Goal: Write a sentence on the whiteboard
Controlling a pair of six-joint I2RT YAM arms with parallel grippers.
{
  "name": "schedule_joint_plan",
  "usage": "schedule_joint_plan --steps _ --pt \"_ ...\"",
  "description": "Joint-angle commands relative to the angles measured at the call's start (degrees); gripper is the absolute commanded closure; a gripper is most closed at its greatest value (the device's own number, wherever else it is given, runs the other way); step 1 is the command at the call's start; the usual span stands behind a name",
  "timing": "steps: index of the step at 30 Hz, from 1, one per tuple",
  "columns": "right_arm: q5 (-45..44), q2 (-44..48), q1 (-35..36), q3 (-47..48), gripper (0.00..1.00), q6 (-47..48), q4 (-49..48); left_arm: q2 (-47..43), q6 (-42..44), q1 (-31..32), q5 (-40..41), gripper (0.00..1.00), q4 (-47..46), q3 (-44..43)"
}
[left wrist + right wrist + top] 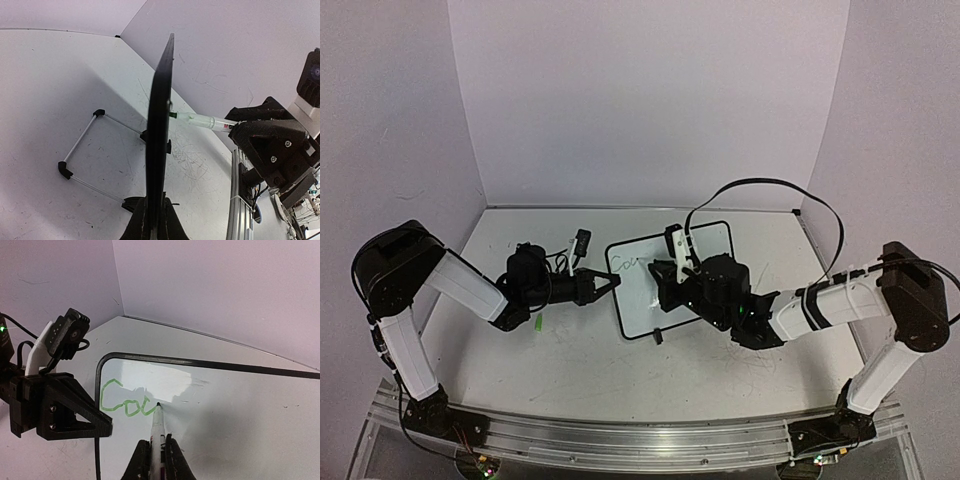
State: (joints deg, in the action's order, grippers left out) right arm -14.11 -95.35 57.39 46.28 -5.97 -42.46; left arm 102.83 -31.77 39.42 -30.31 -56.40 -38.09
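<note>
the board is sitting mid-table, just past the two grippers, leaning on its wire stand, which is reaching out behind it. the left gripper is coming in from 9 o'clock and its fingers are pinching the board's left edge, closed tight on the frame. the right gripper is reaching in from about 4 o'clock, its fingers clamped round a marker whose tip is touching the white face. the sentence is showing only as green letters reading roughly "coc", up near the board's 10 o'clock corner, and the tip is resting right at the end of the last letter. a small green cap is lying on the table at about 8 o'clock from the board, beside the left arm.
</note>
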Motion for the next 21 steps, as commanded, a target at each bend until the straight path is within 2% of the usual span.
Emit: schedule_joint_plan --steps 1,21 --pt "-1.4 -0.1 -1.0 2.0 1.0 0.5 -0.3 -2.1 -0.2 -0.5 0.0 1.0 0.4 0.6" --pt "-1.6 0.2 0.5 -1.1 1.0 -3.7 2.2 -2.9 0.1 -0.7 0.5 1.0 0.4 1.2"
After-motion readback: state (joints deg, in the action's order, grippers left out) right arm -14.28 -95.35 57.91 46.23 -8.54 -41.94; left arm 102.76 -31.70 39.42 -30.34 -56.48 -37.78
